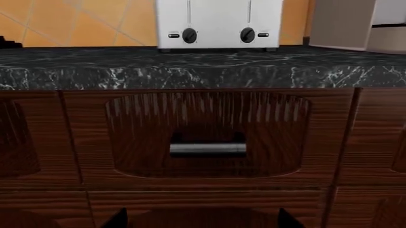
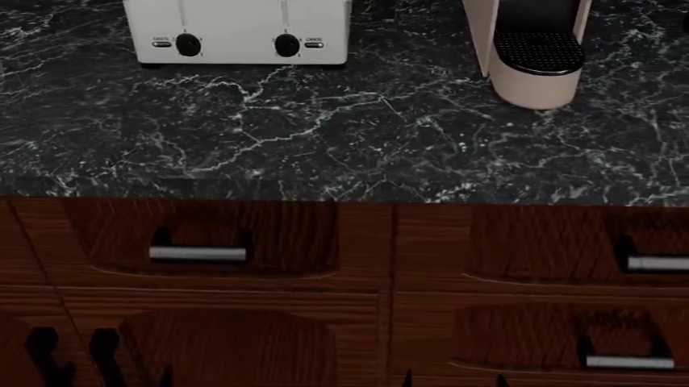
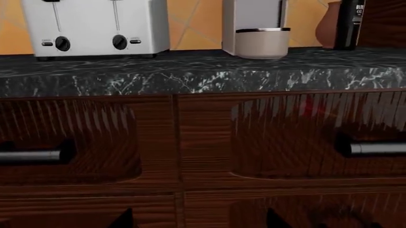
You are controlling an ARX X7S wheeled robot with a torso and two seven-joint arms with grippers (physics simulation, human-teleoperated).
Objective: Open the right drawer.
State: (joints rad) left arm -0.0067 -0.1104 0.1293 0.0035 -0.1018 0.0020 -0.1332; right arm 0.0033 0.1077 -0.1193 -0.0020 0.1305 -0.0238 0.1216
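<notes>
The right drawer (image 2: 538,242) is dark red-brown wood with a recessed panel, shut, under the counter's right half. Its silver bar handle (image 2: 657,262) runs off the head view's right edge. The drawer (image 3: 298,137) and its handle (image 3: 377,148) also show in the right wrist view. My right gripper (image 3: 199,221) is open and empty, facing the seam between the two top drawers, a short way off the fronts; in the head view only its tips (image 2: 453,380) show. My left gripper (image 1: 203,219) is open and empty, facing the left drawer's handle (image 1: 208,148); it shows low in the head view (image 2: 73,352).
A black marble counter (image 2: 323,137) overhangs the drawers. On it stand a white toaster (image 2: 237,28) and a beige coffee machine (image 2: 533,48). A left top drawer (image 2: 197,253) and a lower right drawer (image 2: 630,363) have like handles. A dark bottle (image 3: 351,21) stands at the far right.
</notes>
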